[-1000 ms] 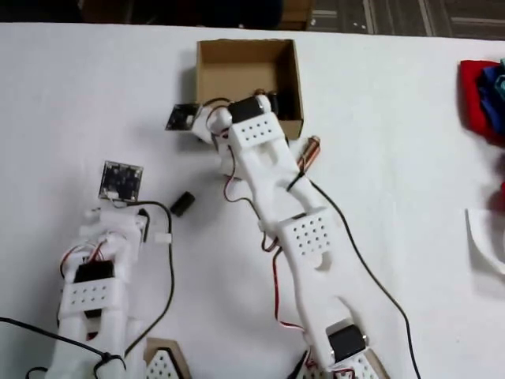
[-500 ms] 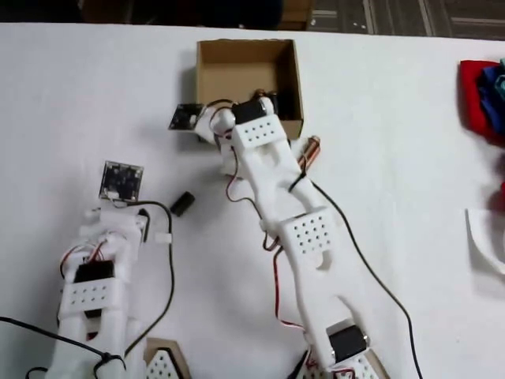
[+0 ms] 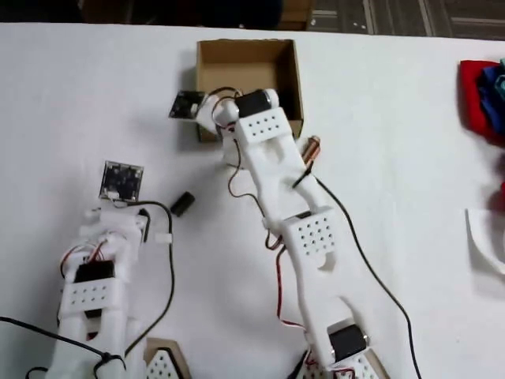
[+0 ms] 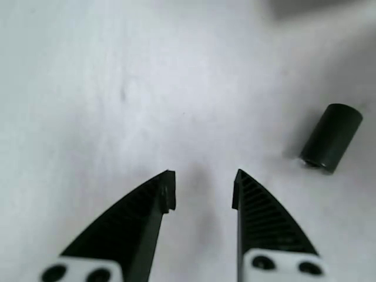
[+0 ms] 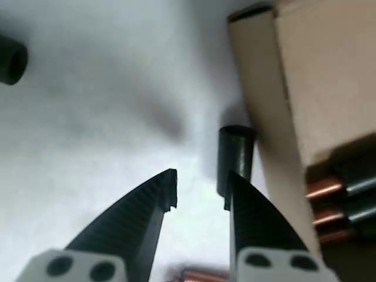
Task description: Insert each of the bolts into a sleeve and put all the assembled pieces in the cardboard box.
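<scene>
Left gripper (image 4: pixel 202 191): jaws apart with nothing between them, held low over the white table (image 3: pixel 95 95) in front of the left arm.

Lone sleeve (image 4: pixel 332 138): black, lying on its side on the table, off to one side of the left gripper and clear of both fingers. In the high view it sits between the two arms.

Right gripper (image 5: pixel 200 189): jaws apart and gripping nothing, in front of the middle of the near wall of the cardboard box (image 3: pixel 199 79).

Sleeve by the box (image 5: pixel 235 157): black, just past one right fingertip and close against the box's outer wall. It looks upright, though the angle makes that hard to confirm.

Assembled pieces (image 5: pixel 343 200): copper bolts in black sleeves, lying side by side inside the box.

Loose bolt (image 3: pixel 310 150): copper, on the table just beside the right arm, near the box's front right corner.

Red cloth (image 3: pixel 480 91): at the table's far right edge, well apart from the arms.
</scene>
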Motion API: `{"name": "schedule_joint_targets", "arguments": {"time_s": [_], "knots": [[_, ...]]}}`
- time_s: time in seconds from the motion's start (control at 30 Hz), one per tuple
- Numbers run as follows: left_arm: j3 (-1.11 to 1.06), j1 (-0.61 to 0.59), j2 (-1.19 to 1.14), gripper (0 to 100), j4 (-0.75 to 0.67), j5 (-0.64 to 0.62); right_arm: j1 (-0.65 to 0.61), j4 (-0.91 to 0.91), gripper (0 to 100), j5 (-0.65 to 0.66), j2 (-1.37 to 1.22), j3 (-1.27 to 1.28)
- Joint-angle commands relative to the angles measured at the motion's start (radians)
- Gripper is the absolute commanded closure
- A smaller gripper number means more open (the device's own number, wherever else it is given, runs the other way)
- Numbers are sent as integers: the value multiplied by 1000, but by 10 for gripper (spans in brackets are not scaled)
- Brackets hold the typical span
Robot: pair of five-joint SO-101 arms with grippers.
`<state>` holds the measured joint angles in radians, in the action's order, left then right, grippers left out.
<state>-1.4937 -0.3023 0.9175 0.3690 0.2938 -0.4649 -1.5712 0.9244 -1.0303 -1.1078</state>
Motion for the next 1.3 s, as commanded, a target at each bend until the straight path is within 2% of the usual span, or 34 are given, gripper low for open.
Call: {"name": "schedule_joint_targets", "arguments": {"time_s": [0.0, 0.2, 0.47, 0.87, 1.03, 1.27], "knots": [[10, -8, 5, 823, -17, 5, 21, 44, 872, 9, 18, -18], [10, -8, 5, 823, -17, 5, 44, 133, 872, 9, -36, -18], [10, -8, 5, 823, -17, 5, 38, 125, 872, 9, -93, -18], [10, -8, 5, 823, -17, 5, -50, -54, 878, 2, -77, -57], [10, -8, 5, 823, -17, 5, -101, -179, 961, 2, -77, -127], [10, -8, 5, 823, -17, 5, -111, -200, 875, -143, -21, -26]]}}
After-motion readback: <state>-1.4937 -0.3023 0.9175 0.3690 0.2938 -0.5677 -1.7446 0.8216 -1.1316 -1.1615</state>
